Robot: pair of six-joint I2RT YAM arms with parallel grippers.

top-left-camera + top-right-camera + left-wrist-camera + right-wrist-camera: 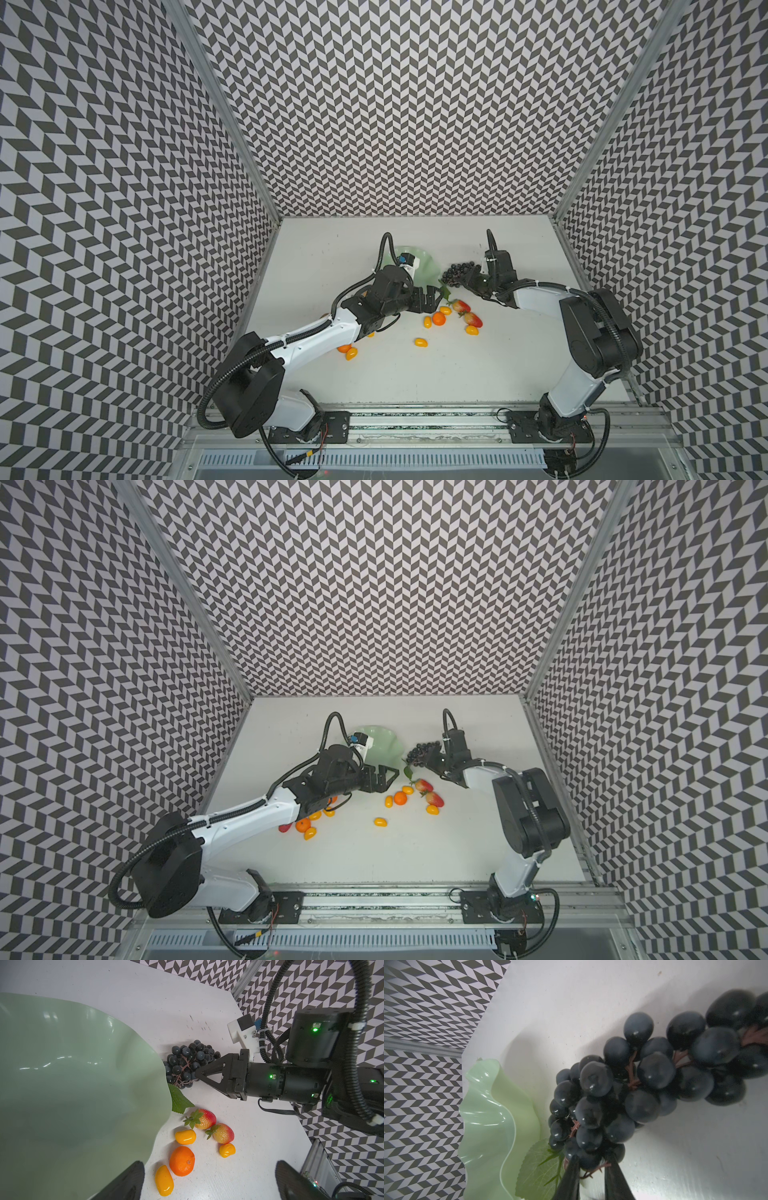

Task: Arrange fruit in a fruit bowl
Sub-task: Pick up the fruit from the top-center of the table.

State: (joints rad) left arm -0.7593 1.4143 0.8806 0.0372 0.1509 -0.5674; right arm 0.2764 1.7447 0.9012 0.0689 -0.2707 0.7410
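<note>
Nearest on the worktop (457, 374), loose kumquats (421, 342), then a tangerine (439, 318) and two strawberries (461, 306), all outside the bowl (62, 1084). Just behind them, left claw (434, 300), wide and empty, close to the near edge of the bowl. Farther, just right of the bowl's rim, grapes (187, 1064) lying flat on the worktop, leaf (179, 1101) toward the near side. At that leaf end, right claw (592, 1167), narrow, pinching one berry beside the stem; not possible to tell how firm. Probably light but floppy: glossy, slippery berries on soft stems, likely to sag and swing when lifted. Safer to grip the brown stem than one round berry. Inside of the bowl bare, as far as visible.
</note>
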